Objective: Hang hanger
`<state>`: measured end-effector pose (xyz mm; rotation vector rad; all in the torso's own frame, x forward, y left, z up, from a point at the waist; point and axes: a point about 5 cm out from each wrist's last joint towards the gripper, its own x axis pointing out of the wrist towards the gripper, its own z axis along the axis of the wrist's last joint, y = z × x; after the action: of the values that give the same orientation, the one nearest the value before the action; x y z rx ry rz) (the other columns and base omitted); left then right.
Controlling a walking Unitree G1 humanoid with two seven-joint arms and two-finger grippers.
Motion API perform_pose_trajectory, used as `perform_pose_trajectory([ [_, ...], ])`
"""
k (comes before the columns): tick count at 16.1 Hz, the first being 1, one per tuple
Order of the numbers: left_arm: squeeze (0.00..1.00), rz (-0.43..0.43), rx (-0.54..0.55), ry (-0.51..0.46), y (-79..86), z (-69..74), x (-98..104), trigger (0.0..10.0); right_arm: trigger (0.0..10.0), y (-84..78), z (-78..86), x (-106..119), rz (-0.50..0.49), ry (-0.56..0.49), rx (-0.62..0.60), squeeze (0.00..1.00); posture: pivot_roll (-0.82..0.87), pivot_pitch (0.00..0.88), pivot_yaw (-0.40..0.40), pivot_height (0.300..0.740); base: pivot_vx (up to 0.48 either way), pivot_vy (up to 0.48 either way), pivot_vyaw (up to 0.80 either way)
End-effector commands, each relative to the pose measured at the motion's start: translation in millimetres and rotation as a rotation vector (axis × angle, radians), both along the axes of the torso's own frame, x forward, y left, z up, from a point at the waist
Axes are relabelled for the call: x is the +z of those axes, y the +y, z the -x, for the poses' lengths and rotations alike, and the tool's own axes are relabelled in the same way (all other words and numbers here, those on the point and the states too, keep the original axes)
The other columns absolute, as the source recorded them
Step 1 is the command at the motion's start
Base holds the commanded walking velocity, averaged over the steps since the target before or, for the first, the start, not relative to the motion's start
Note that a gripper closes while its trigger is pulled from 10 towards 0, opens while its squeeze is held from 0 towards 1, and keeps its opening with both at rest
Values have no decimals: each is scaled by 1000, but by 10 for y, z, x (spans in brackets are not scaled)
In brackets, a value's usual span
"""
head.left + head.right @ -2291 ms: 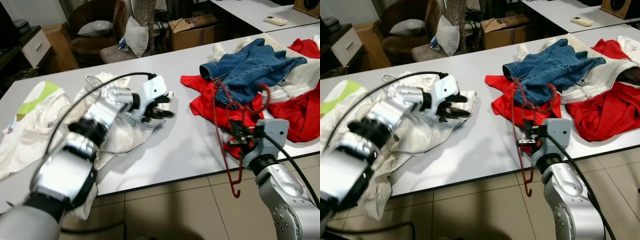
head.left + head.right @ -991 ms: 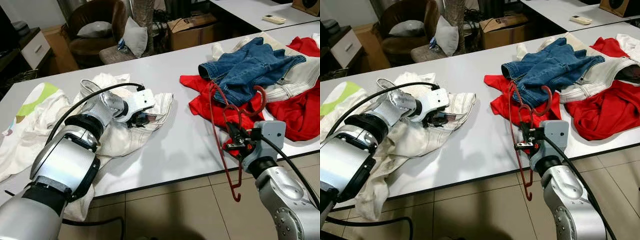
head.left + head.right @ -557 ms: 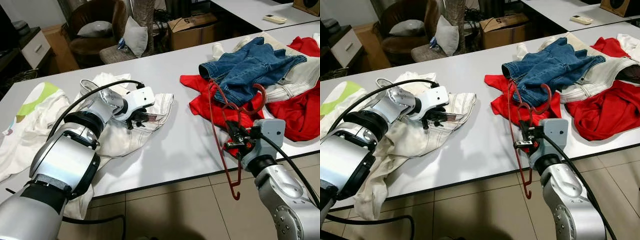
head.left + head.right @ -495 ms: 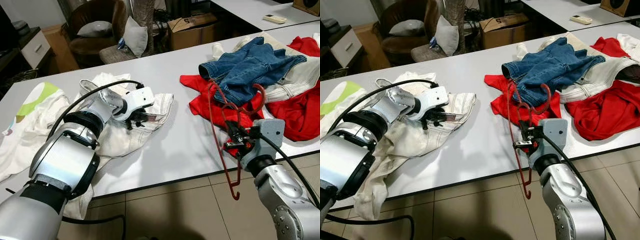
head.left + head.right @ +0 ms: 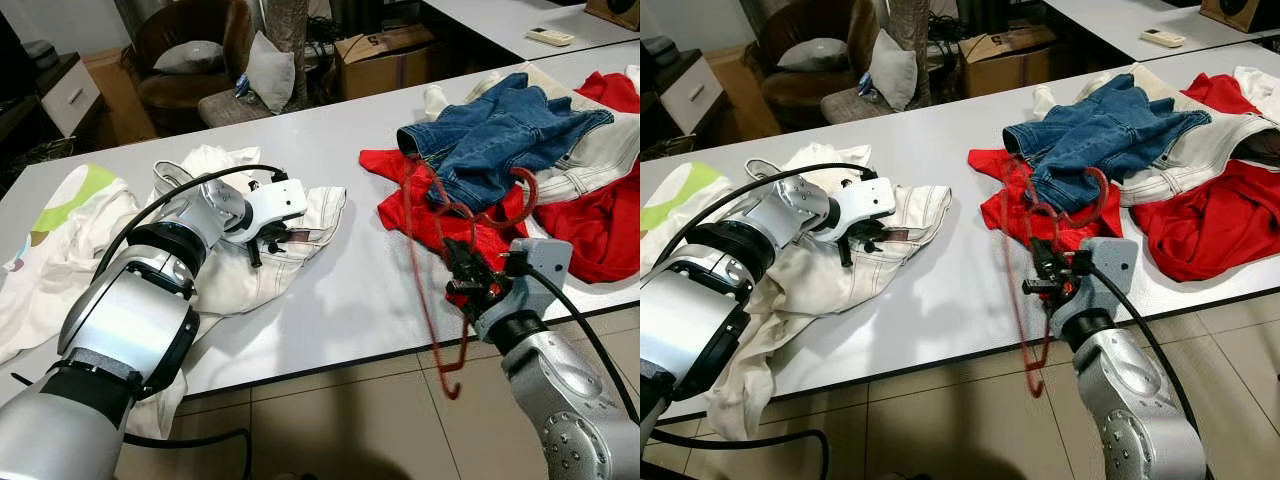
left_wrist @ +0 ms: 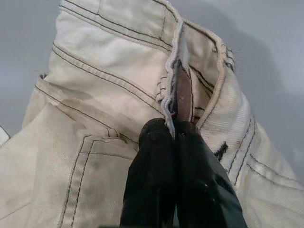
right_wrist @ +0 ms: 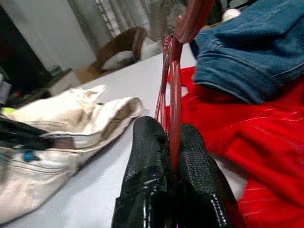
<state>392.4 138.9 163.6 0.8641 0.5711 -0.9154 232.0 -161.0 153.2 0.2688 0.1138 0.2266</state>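
Before me a long white table (image 5: 350, 300) carries a spread of cream clothing at my left, a heap of red garments (image 5: 590, 220) at my right and blue jeans (image 5: 500, 130) lying on top of that red heap. My left gripper (image 6: 172, 135) rests on the cream trousers (image 5: 250, 270) with its fingers pinched together on a fold of the waistband at the fly. My right gripper (image 7: 172, 142) is clamped on the thin red hanger (image 5: 1025, 290) at the table's near edge, just in front of the red heap, the hanger blurred, tilted, and its lower end hanging below the table edge above the tiled floor (image 5: 340, 420).
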Motion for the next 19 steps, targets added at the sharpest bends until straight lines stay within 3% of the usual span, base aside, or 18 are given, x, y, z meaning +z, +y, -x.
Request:
perform_pose_trajectory([
  [1, 0, 76, 63, -5, 49, -26, 63, 0, 10000, 84, 17, 34, -50, -3, 61, 0, -212, 0, 209, 740, 0, 0, 0],
  [3, 0, 258, 163, -80, 16, -101, 224, 0, 10000, 139, 43, 7, -70, 21, 113, 0, -204, 0, 199, 740, 0, 0, 0],
  [5, 0, 340, 255, -210, 60, -191, 450, 0, 10000, 202, 52, -20, -49, 44, 176, 0, -196, 0, 187, 740, 0, 0, 0],
  [6, 0, 421, 294, -339, 99, -264, 774, 0, 10000, 277, 43, -43, -15, 63, 259, 0, -178, 0, 163, 740, 0, 0, 0],
  [7, 0, 446, 303, -385, 110, -282, 892, 0, 10000, 298, 37, -43, -12, 65, 282, 0, -171, 0, 155, 740, 0, 0, 0],
  [9, 0, 540, 334, -569, 158, -319, 1352, 0, 10000, 353, -15, -22, 38, 48, 339, 0, -139, 0, 119, 740, 0, 0, 0],
  [10, 0, 540, 334, -569, 158, -319, 1352, 0, 10000, 353, -15, -22, 38, 48, 339, 0, -139, 0, 119, 740, 0, 0, 0],
  [11, 0, 576, 326, -698, 206, -302, 1655, 0, 10000, 385, -90, 73, 17, 1, 362, 0, -110, 0, 94, 740, 0, 0, 0],
  [12, 0, 574, 295, -719, 223, -285, 1721, 0, 10000, 394, -121, 137, -12, -30, 368, 0, -98, 0, 86, 740, 0, 0, 0],
  [13, 0, 569, 272, -722, 230, -273, 1741, 0, 10000, 398, -137, 178, -31, -49, 371, 0, -98, 0, 86, 740, 0, 0, 0],
  [14, 0, 494, 244, -702, 280, -265, 1623, 0, 10000, 404, -139, 233, -82, -78, 384, 0, -86, 0, 82, 740, 0, 0, 0],
  [15, 0, 347, 225, -548, 454, -197, 991, 0, 10000, 400, -108, 313, -177, -118, 404, 0, -79, 0, 77, 740, 0, 0, 0],
  [16, 0, 347, 225, -548, 454, -197, 991, 0, 10000, 400, -108, 313, -177, -118, 404, 0, -79, 0, 77, 740, 0, 0, 0],
  [17, 0, 340, 200, -473, 455, -103, 664, 0, 10000, 400, -91, 304, -192, -107, 413, 0, -75, 0, 70, 740, 0, 0, 0],
  [19, 0, 346, 176, -455, 410, -65, 600, 39, 10000, 405, -94, 312, -209, -106, 420, 0, -72, 0, 63, 740, 0, 0, 0],
])
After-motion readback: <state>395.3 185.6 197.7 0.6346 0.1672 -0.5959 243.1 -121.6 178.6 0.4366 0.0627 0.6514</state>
